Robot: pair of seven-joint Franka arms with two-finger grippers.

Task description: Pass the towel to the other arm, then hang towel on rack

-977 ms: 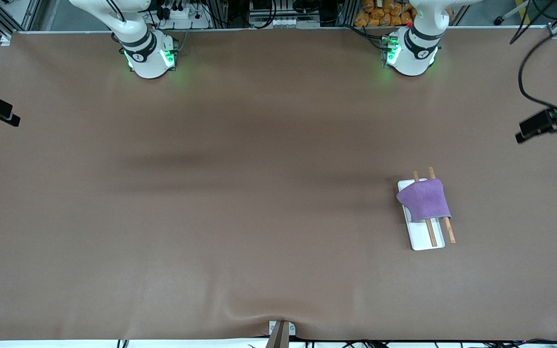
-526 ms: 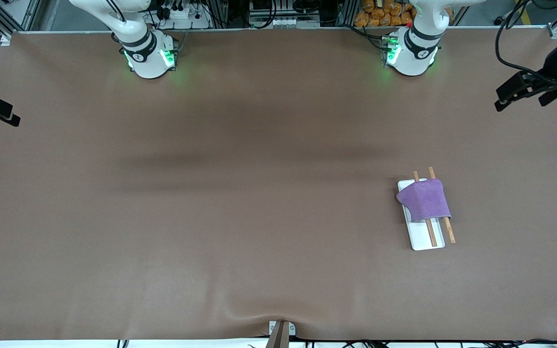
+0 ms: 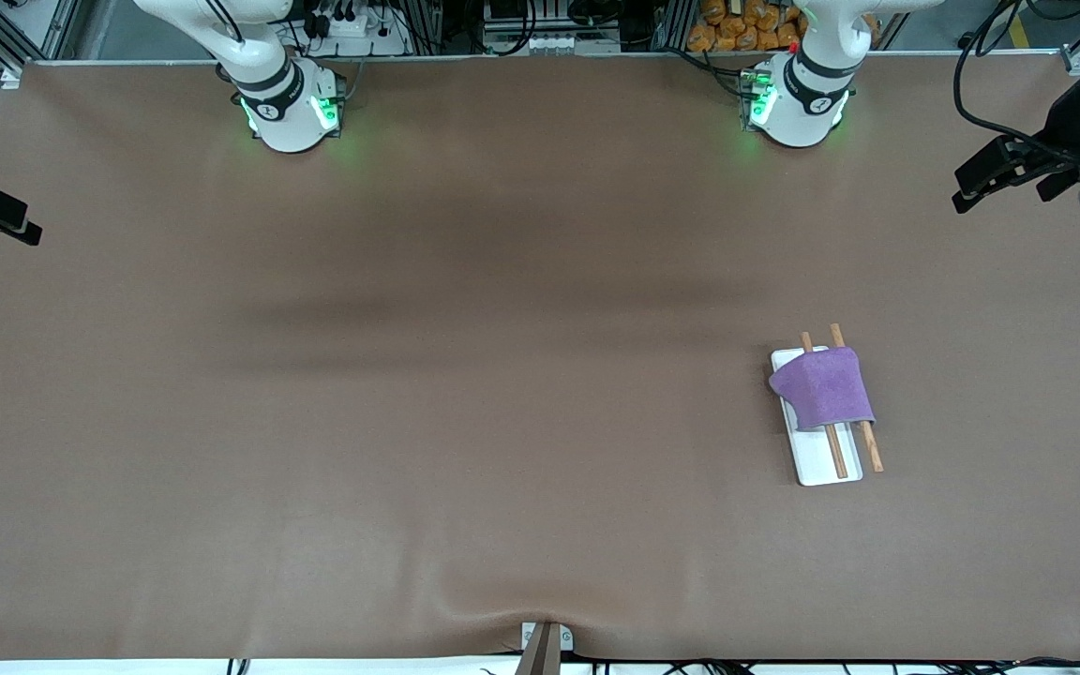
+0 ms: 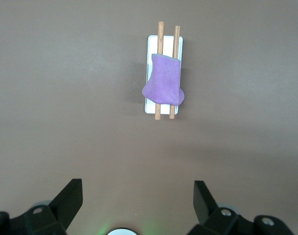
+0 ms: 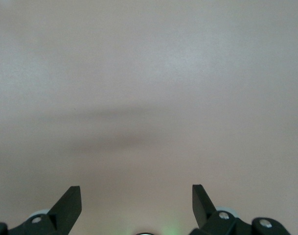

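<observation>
Front view showed the brown table (image 3: 409,422), the towel (image 3: 823,388) draped over the rack (image 3: 826,459); the left gripper (image 4: 135,203) and the right gripper (image 5: 136,203) apparently both hung spread apart, empty.

The towel (image 3: 823,387) is a plain, fuzzy purple with no pattern, a shade darker along its folded edge. Under it, the rack (image 3: 826,459) has a flat white base and two light brown wooden rods, their tips poking out at twelve o'clock of the cloth. The table (image 3: 465,394) is an even matte brown crossed by soft darker shadow bands.
</observation>
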